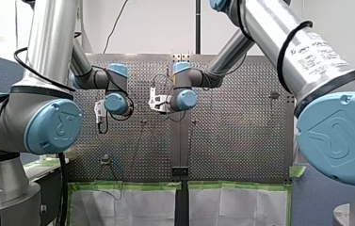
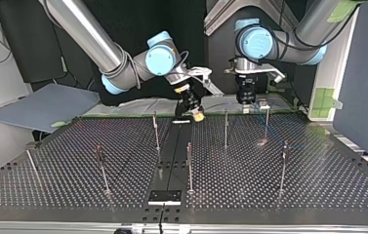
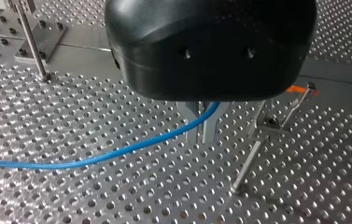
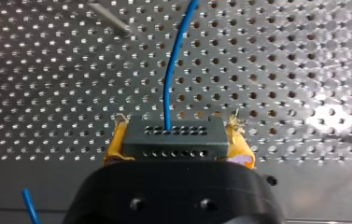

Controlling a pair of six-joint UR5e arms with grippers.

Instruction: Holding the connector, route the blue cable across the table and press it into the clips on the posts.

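gripping the dark connector (image 4: 171, 137) by its two ends, my right gripper (image 4: 178, 140) has its yellow pads (image 4: 115, 144) closed on it over the perforated table (image 4: 47, 70). the blue cable (image 4: 172, 70) leaves the connector's face and runs away across the holes. my left gripper (image 3: 200, 128) shows its metal fingers close together, the cable passing up between them. a thin post (image 3: 248, 161) rises just beside those fingers, not touching the cable, with a grey metal clip on its top.
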